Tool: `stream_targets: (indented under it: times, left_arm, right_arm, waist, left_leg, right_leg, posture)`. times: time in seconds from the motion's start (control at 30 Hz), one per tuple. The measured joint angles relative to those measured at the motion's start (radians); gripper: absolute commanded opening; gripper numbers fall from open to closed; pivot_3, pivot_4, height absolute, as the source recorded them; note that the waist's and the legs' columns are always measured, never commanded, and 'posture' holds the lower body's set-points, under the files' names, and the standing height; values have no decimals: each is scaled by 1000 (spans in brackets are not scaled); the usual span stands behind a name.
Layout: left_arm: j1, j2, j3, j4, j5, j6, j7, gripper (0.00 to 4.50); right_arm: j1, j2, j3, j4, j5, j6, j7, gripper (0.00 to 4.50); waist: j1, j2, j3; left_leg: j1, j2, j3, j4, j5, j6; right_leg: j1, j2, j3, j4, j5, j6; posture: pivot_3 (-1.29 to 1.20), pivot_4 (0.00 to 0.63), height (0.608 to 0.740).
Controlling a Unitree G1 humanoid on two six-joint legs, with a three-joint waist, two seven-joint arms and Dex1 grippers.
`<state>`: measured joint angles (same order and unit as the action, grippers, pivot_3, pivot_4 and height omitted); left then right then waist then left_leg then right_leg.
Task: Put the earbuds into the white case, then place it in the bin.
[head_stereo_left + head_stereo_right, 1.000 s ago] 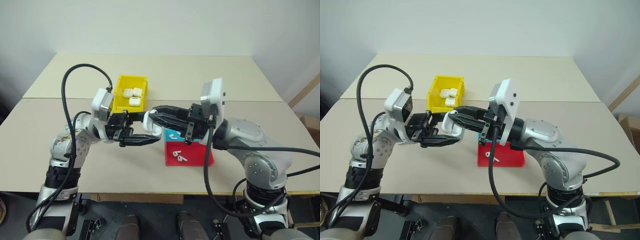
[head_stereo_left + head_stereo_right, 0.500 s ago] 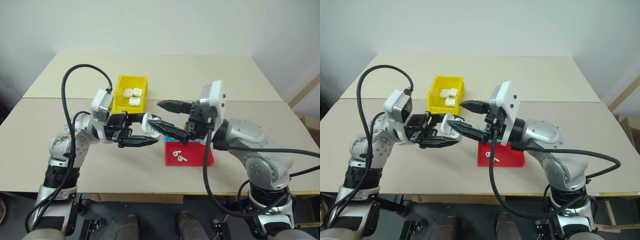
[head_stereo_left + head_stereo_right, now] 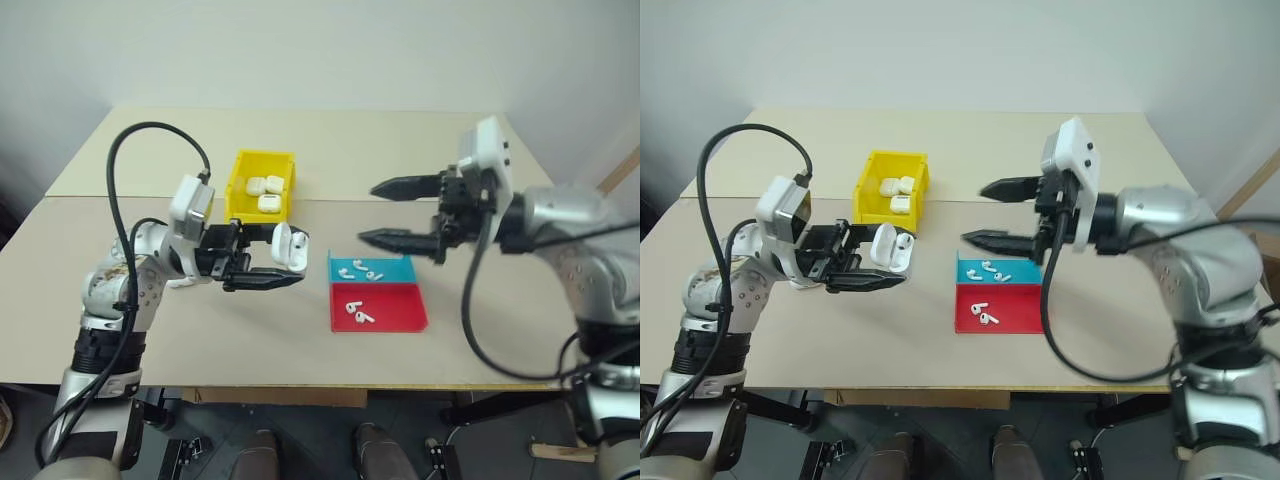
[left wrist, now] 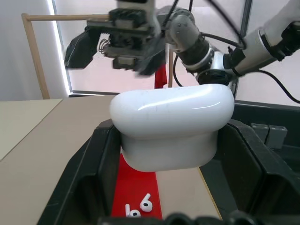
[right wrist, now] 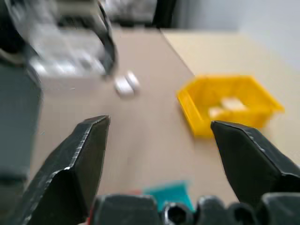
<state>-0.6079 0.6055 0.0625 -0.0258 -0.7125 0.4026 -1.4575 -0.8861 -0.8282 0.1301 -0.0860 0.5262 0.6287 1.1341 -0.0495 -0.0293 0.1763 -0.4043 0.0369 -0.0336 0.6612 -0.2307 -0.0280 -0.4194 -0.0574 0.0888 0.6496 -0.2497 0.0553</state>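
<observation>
My left gripper (image 3: pixel 272 262) is shut on the white case (image 3: pixel 290 245) and holds it above the table, in front of the yellow bin (image 3: pixel 243 203). The case (image 4: pixel 173 124) sits between the black fingers (image 4: pixel 91 178). My right gripper (image 3: pixel 368 212) hangs open and empty in the air, to the right of the case and apart from it, above the tray. Its fingers (image 5: pixel 84 154) stand wide. Several earbuds lie on the tray: some on the blue half (image 3: pixel 360 269), two on the red half (image 3: pixel 358 314).
Three other white cases (image 3: pixel 266 190) lie in the bin. The flat tray, blue (image 3: pixel 395 268) behind and red (image 3: pixel 395 310) in front, rests near the table's front edge. The tan table (image 3: pixel 400 140) stretches bare behind and to the sides, but for one more white case by my left arm.
My right gripper opened, let go of the white case and drew away to the right. The left gripper kept the case and stayed nearly in place.
</observation>
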Motion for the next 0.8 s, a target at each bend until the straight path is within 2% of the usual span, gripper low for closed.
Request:
stream_targets:
  times: [0.1, 0.27, 0.4, 0.57, 0.8]
  left_arm:
    - [17, -3, 0, -14, 0, -7, 6, 2791]
    - [59, -3, 7, -54, -2, -7, 30, 2791]
    - [74, -1, 13, -62, -1, -8, 37, 2791]
    - [77, -2, 15, -70, -1, -12, 45, 2791]
    - [79, -2, 15, -75, -1, -13, 54, 2791]
  right_arm:
    - [-156, 29, 176, 242, -192, -161, 145, 2114]
    - [-336, 132, 406, 561, -487, -400, 283, 2114]
    - [-392, 211, 488, 720, -616, -525, 354, 2114]
    - [-420, 298, 494, 861, -703, -625, 368, 2114]
    - [-420, 339, 495, 927, -783, -705, 374, 2114]
  waist:
    - [-16, 0, 0]
    - [-21, 0, 0]
    - [-15, 1, 0]
    - [-15, 1, 1]
    - [-18, 1, 1]
  left_leg:
    - [-1, 1, 0, -1, 0, 0]
    - [-2, 0, 1, 0, 0, 0]
    - [-2, 0, 1, 0, 0, 0]
    - [-2, 0, 1, 0, 0, -1]
    - [-1, 0, 0, 0, 0, -1]
  right_leg:
    - [-2, 1, 1, 0, 0, 0]
    - [-3, -1, 1, -1, 0, 0]
    - [-2, -1, 0, 0, 1, 0]
    - [-2, -1, 0, 0, 1, 0]
    - [-2, -1, 0, 1, 1, 0]
  posture:
    - [0, 150, 740]
    - [0, 150, 740]
    - [0, 150, 740]
    - [0, 150, 740]
    - [0, 150, 740]
